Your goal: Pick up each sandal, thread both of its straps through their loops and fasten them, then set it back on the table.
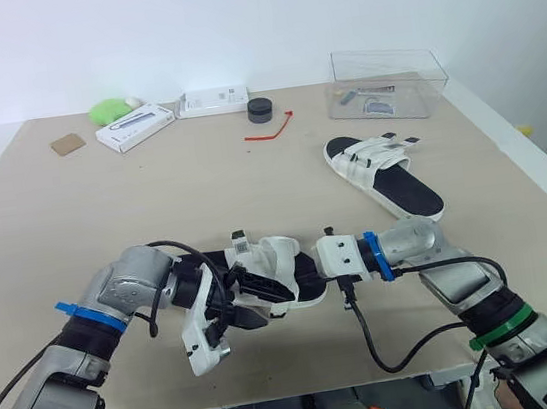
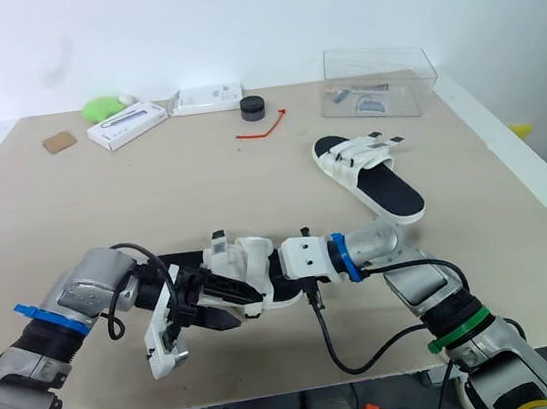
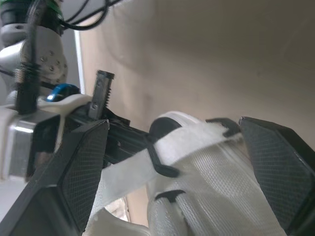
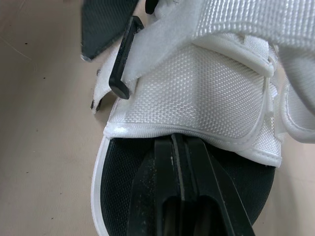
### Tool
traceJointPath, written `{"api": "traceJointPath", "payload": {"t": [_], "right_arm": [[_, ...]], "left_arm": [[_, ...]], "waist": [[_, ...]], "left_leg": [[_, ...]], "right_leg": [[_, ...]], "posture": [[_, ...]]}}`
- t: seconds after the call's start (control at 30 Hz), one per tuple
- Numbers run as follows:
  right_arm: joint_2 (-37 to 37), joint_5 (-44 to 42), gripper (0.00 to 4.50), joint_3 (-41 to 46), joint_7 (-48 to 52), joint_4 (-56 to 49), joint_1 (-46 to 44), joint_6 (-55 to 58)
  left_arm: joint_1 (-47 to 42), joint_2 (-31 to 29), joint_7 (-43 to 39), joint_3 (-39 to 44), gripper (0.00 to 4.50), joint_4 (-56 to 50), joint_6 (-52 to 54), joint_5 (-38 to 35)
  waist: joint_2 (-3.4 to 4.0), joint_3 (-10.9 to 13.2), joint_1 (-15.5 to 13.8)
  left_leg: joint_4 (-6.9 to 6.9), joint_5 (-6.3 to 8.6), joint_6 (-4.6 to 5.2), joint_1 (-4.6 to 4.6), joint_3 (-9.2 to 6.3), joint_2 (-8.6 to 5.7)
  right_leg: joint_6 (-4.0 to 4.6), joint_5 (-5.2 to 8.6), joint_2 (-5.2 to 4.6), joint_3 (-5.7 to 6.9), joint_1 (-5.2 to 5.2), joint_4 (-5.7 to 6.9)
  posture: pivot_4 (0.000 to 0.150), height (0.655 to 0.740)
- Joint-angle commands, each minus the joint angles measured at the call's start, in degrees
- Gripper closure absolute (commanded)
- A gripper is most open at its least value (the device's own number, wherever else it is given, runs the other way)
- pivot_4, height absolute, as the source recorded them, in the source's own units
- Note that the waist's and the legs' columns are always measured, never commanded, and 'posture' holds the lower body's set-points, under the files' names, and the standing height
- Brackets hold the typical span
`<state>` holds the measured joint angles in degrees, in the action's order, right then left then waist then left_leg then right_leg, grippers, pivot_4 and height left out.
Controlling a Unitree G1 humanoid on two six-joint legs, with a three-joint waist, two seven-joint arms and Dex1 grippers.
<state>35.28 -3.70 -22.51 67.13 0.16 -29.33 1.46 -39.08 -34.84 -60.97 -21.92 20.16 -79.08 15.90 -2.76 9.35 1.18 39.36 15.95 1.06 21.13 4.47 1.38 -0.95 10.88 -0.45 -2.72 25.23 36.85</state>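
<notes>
A white sandal with a black footbed (image 1: 274,268) sits near the table's front edge between my two grippers. My left gripper (image 1: 252,296) is open, its fingers (image 3: 74,182) spread wide on either side of the sandal's white straps (image 3: 197,147); a black strap tip sticks out there. My right gripper (image 4: 178,162) comes from the toe side, shut, with its fingers lying together on the black footbed (image 4: 123,196) and their tips under the white upper (image 4: 197,93). The second sandal (image 1: 383,176) lies flat at mid right, straps loose.
At the back stand a clear plastic box (image 1: 386,82), a black round puck (image 1: 259,110), a red tie (image 1: 272,129), two white boxes (image 1: 135,127), a green object (image 1: 110,110) and a cardboard scrap (image 1: 68,144). The table's front edge (image 1: 278,390) is close below the arms.
</notes>
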Motion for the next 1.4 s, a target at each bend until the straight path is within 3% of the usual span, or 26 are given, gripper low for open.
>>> {"api": "traceJointPath", "payload": {"t": [0.03,0.33,0.73,0.93,1.2,1.3,1.4], "right_arm": [[1.4,3.6,4.5,-1.5,-0.1,2.2,1.8,2.2],[1.3,3.8,4.5,-1.4,-0.1,2.3,1.6,2.4],[1.1,4.1,4.5,-1.4,0.1,3.2,0.7,2.1],[1.3,4.2,4.5,-1.1,0.0,3.0,1.0,2.1],[1.2,4.2,4.5,-1.4,-0.3,3.0,1.2,2.2],[1.1,4.2,4.5,-1.5,-0.3,3.0,1.2,2.2],[1.1,4.1,4.5,-1.4,-0.3,3.0,1.3,2.2]], "left_arm": [[-2.9,-0.1,5.3,1.4,0.12,2.9,-2.6,5.1],[-3.9,-0.1,16.0,2.5,0.12,3.3,-2.9,14.0],[-3.6,2.0,21.8,-3.1,0.12,0.8,0.3,14.8],[-2.3,0.7,23.1,-6.1,0.12,-2.0,0.6,11.7],[-3.6,-0.5,24.4,-6.2,0.12,0.6,1.0,14.3],[-3.6,-0.5,24.9,-6.2,0.82,0.8,1.6,15.2],[-3.5,-0.4,25.6,-6.1,2.05,0.8,2.5,16.0]], "waist": [[0.0,0.0,0.0],[0.0,0.0,0.0],[-0.01,0.0,0.0],[-0.01,0.0,0.0],[-0.02,0.0,0.0],[-0.02,0.0,0.0],[-0.02,0.0,0.0]], "left_leg": [[0.0,0.0,0.0,0.0,0.0,0.0],[0.0,-0.03,0.08,0.0,0.2,0.07],[0.0,-0.05,0.12,-0.01,0.46,0.08],[0.0,-0.05,0.12,0.0,0.5,0.08],[0.0,-0.05,0.12,0.0,0.51,0.08],[0.0,-0.05,0.12,0.0,0.52,0.08],[0.0,-0.05,0.12,0.0,0.54,0.08]], "right_leg": [[0.0,0.0,0.0,-0.01,0.0,0.0],[-0.02,-0.06,-0.3,0.07,-0.01,-0.02],[-0.11,-0.12,-0.46,0.09,-0.01,-0.02],[-0.14,-0.13,-0.51,0.09,-0.01,-0.09],[-0.15,-0.14,-0.52,0.1,-0.02,-0.11],[-0.16,-0.15,-0.52,0.1,-0.02,-0.11],[-0.16,-0.15,-0.52,0.09,-0.02,-0.11]], "posture": [[0.15,0.74],[0.15,0.74],[0.15,0.74],[0.15,0.74],[0.15,0.74],[0.15,0.74],[0.15,0.74]]}}
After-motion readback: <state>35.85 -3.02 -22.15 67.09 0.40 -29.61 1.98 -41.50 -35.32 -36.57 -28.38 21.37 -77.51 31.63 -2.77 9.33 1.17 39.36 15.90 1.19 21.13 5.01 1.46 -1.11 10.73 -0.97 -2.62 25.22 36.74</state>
